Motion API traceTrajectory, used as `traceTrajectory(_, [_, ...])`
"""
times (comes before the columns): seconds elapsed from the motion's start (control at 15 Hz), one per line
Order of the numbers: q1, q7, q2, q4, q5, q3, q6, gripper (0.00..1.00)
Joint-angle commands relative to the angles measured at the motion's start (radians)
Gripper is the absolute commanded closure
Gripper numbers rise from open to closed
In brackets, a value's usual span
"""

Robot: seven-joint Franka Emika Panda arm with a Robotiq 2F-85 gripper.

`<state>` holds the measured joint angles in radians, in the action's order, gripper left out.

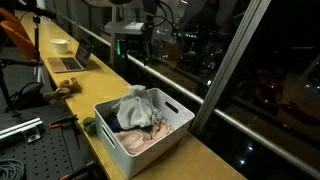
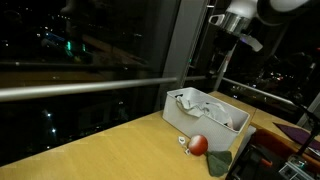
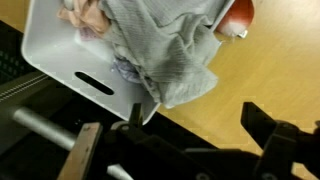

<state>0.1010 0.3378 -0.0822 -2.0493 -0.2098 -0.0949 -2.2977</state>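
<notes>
My gripper (image 3: 200, 125) is open and empty, with the right dark finger over bare wood and the left one over a corner of the white bin (image 3: 70, 60). In both exterior views it hangs high above the table (image 1: 132, 48) (image 2: 220, 52), apart from everything. The bin (image 1: 125, 150) (image 2: 185, 122) holds a crumpled grey cloth (image 3: 165, 45) (image 1: 135, 105) that drapes over its rim, and a pink cloth (image 3: 85, 15) (image 1: 150, 135) beneath it. A red round object (image 3: 240, 12) (image 2: 199, 144) lies on the table just outside the bin.
A wooden table (image 1: 200, 160) runs along a dark window with a metal rail (image 2: 80, 88). On it are a laptop (image 1: 70, 62), a white bowl (image 1: 61, 45) and a brown soft toy (image 1: 65, 87). A green item (image 1: 89, 124) lies beside the bin. A perforated metal board (image 1: 30, 150) adjoins the table.
</notes>
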Motion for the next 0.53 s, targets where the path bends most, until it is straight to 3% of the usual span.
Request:
traceTrajectory(0.0, [0.047, 0.021, -0.093, 0.046, -0.025, -0.05, 0.03, 0.0])
traceTrajectory(0.47, [0.126, 0.163, -0.196, 0.123, -0.075, -0.129, 0.275, 0.0])
